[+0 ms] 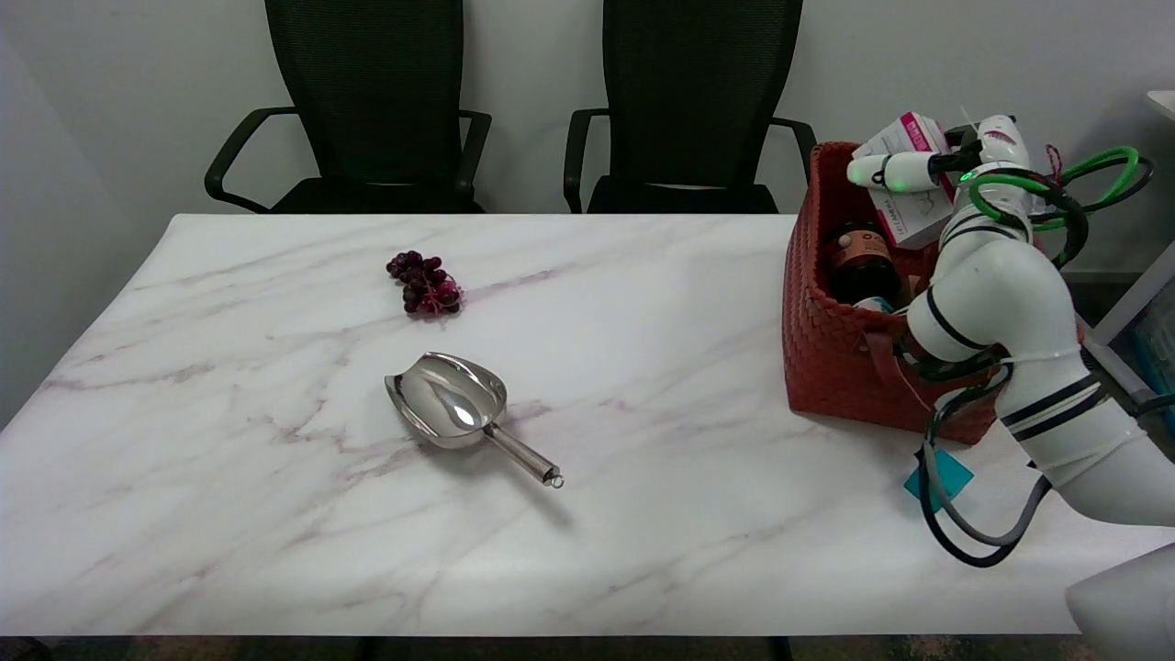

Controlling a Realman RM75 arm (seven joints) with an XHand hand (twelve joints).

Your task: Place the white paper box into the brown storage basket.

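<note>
Small print on white paper box (pixel 904 216), too blurred to read

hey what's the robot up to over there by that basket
The robot's right hand holds a white paper box with pink print over the brown storage basket at the table's right end. The box is tilted and still above the rim, not yet set down inside. A dark bottle already sits in the basket. A metal scoop and a bunch of dark grapes lie apart on the marble table, untouched.
</note>
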